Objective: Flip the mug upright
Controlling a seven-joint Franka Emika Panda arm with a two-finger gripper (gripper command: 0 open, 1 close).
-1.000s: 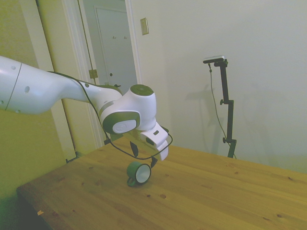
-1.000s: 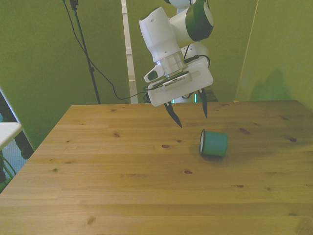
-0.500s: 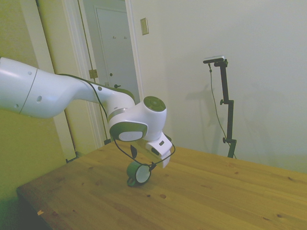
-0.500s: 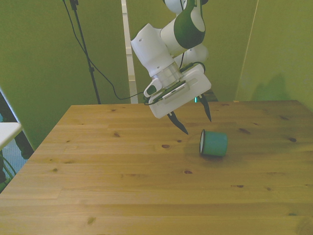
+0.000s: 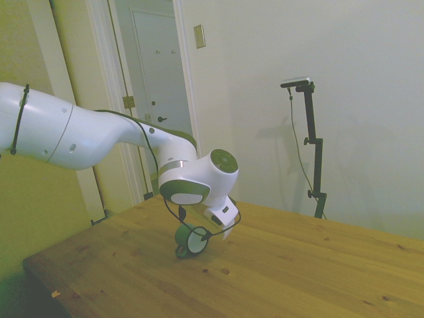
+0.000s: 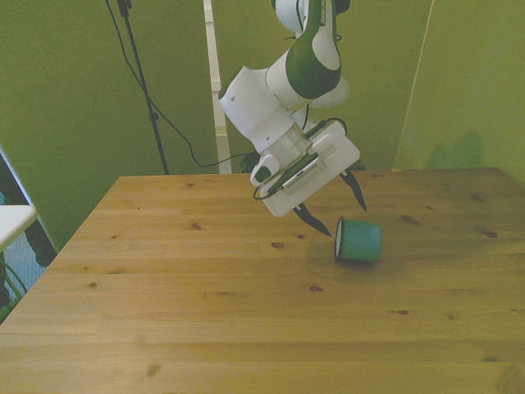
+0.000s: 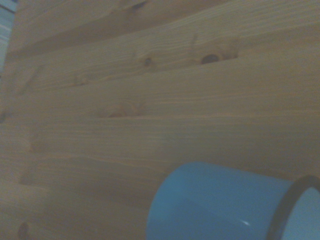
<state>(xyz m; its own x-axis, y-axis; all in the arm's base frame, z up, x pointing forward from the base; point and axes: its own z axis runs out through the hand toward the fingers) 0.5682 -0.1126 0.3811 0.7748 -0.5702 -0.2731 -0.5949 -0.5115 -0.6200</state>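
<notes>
The teal-green mug [image 6: 359, 240] lies on its side on the wooden table [image 6: 205, 287], its dark-rimmed mouth facing the front view's left. The side view shows its white inside, with the mug [image 5: 191, 240] resting under the wrist. My gripper [image 6: 342, 218] hangs tilted just above the mug's mouth end and is open. One dark fingertip sits low beside the rim and the other behind the mug. Nothing is held between the fingers. In the wrist view the mug [image 7: 220, 205] fills a corner, close by, with bare wood around it.
The mug lies on the half of the table at the front view's right. A white object [image 6: 12, 217] pokes in off the table at the front view's left. A black cable loops from the wrist near the mug. A door and wall stand behind the table in the side view.
The gripper has come down and tilted further toward the mug, still open. The mug has not moved.
</notes>
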